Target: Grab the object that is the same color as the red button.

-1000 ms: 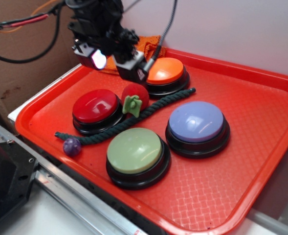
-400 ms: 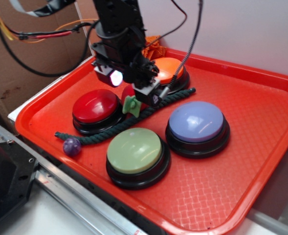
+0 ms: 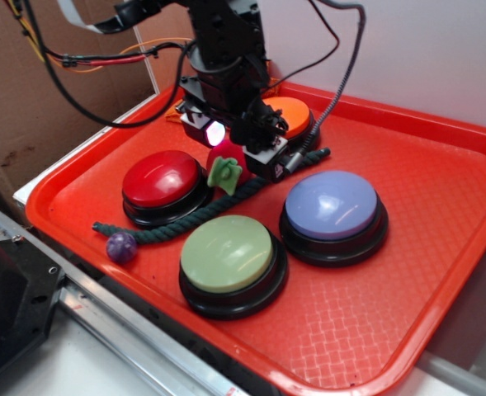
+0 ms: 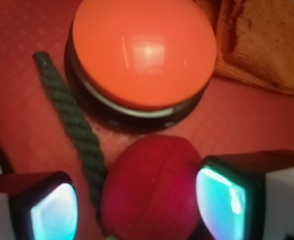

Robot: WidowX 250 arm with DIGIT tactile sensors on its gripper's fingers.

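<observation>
Between the tool's (image 4: 137, 205) spread pads sits the rounded plush strawberry (image 4: 149, 192).

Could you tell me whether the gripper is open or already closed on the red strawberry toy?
Open. In the wrist view the gripper straddles the strawberry toy: the right finger touches it, the left finger stands clear.

No readable text, label, brand, number or sign appears in either view.

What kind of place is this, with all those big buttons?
Probably a robot test bench, not a home: a red tray of dome buttons and toys, loose cables, and a cardboard backdrop.
</observation>
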